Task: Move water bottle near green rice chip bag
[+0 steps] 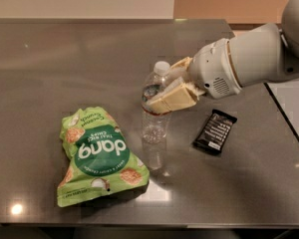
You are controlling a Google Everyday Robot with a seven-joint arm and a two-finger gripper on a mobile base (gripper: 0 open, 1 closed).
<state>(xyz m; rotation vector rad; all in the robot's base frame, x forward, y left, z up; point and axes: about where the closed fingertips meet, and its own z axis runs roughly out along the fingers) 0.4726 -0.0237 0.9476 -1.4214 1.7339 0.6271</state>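
Observation:
The water bottle [154,114] is clear and ribbed with a white cap, and stands upright on the grey table [70,63], just right of the green rice chip bag [99,155]. The bag lies flat with its "dang" circle facing up. My gripper [165,89] reaches in from the right and is opening around the bottle's upper body, one tan finger [173,99] in front and one behind. The bottle's base is about at the table surface, a short gap from the bag's right edge.
A small black wrapped bar [215,132] lies on the table right of the bottle, under my arm [249,59]. The table's right edge runs close beside it, and the front edge is just below the bag.

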